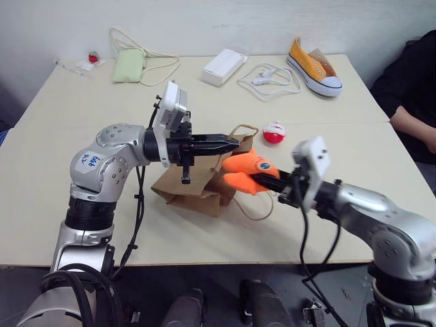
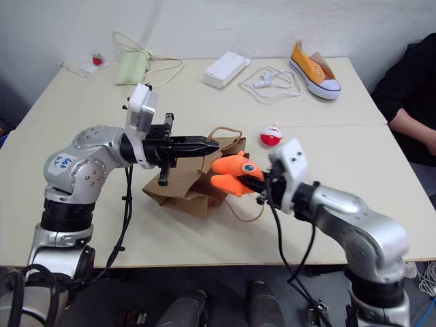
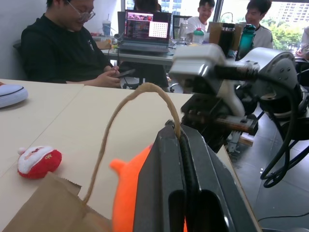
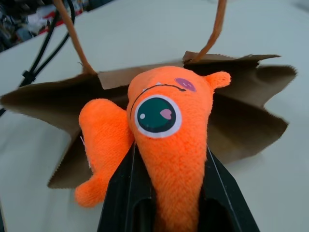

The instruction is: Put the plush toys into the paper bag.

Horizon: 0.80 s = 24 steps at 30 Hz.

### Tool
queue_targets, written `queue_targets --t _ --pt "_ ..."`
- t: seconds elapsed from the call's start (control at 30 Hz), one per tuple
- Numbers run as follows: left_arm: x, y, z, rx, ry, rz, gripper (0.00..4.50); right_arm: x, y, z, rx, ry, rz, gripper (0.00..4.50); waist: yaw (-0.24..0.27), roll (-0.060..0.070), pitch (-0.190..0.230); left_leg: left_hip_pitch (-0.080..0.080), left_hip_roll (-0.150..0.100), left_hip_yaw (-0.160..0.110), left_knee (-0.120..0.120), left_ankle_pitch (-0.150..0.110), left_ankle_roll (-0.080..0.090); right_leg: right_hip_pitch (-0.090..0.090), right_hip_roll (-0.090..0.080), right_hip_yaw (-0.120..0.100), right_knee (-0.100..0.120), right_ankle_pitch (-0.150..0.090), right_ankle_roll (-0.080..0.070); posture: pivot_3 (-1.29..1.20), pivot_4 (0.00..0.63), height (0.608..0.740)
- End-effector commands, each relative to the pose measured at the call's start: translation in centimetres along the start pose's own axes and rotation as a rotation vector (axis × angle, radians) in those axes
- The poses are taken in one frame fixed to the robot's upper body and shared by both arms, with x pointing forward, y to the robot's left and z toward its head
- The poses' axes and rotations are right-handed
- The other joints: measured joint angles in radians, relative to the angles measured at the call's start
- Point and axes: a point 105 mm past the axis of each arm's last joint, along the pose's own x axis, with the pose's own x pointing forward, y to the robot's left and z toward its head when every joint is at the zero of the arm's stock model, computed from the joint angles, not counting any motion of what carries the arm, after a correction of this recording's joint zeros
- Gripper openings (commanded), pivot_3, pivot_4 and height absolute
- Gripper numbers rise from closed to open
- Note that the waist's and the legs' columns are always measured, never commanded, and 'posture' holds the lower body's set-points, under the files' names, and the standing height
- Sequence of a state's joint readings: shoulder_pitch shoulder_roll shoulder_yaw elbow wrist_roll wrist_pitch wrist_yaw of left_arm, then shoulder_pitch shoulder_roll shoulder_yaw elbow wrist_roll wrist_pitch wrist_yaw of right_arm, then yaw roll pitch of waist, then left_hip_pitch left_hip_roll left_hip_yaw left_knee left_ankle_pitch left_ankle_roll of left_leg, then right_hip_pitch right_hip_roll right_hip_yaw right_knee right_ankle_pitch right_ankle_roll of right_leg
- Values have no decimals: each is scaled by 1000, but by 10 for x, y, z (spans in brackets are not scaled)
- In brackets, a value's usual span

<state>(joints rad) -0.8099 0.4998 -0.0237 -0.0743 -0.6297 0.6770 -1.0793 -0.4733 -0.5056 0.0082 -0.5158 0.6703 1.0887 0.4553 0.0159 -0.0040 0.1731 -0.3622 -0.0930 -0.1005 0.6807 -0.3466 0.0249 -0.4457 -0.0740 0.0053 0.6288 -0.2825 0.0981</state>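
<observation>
The bench (image 1: 61, 129) carries everything here, and the bag (image 1: 194, 187) lies on its side near the front edge with its mouth turned toward the robot's right. The left gripper (image 1: 230, 142) reaches level across the bag and is clenched on one loop handle (image 3: 140, 96), lifting the upper lip, which I judge is meant to hold the mouth open for loading. The right gripper (image 4: 169, 174) has its fingers pressed into the fish (image 1: 246, 172) from both sides, grasping it by the body with the head and eye leading. It holds the fish in the air right at the bag's mouth, not yet inside; the right wrist view shows the open brown gussets just behind the toy's head. That alignment suggests the next move is a push forward into the opening and then a release, with the risk that the fish catches on the lip or on the second handle (image 1: 257, 211), which lies loose on the bench by the mouth. The red-and-white toy (image 1: 274, 132) sits on the bench just past the bag, apart from both grippers, so it remains to be fetched. A sneaker (image 1: 315, 68), a white box (image 1: 224, 66), a coiled cable (image 1: 269, 80) and a green pouch (image 1: 129, 66) lie well apart along the far edge.
</observation>
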Motion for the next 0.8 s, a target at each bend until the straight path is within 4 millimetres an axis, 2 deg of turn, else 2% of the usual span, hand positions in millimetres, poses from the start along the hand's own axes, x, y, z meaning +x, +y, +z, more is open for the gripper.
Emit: queue_targets --t 0.03,0.17,0.3,0.47,0.57,0.8 --pt "5 -9 10 51 -12 -45 0 18 -3 0 -102 67 -2 299 1 0 0 -1 0 0 0 0 0 -1 0 0 0 0 0 0 150 740" --pt "5 -10 9 53 -9 -48 0 33 -2 12 -200 80 22 297 0 0 0 -7 0 -1 2 0 0 -5 0 -2 0 0 0 0 150 740" --pt "5 -9 7 53 -7 -49 0 42 8 25 -281 61 82 296 -4 0 0 -7 0 -1 3 0 0 -5 0 -2 1 0 0 0 150 740" --pt "5 -8 7 51 -23 -50 0 52 22 31 -298 35 153 296 -6 0 0 -7 0 -1 3 0 0 -5 0 -2 0 0 0 0 150 740" --pt "5 -6 10 50 -36 -56 0 69 24 26 -275 25 163 296 -16 0 0 -7 0 -1 2 0 0 -5 0 -2 1 0 0 0 150 740" --pt "4 3 20 72 -64 -21 0 106 10 4 -226 -2 61 296 -30 0 0 -7 0 0 3 0 0 -7 0 -1 8 0 0 0 150 740"
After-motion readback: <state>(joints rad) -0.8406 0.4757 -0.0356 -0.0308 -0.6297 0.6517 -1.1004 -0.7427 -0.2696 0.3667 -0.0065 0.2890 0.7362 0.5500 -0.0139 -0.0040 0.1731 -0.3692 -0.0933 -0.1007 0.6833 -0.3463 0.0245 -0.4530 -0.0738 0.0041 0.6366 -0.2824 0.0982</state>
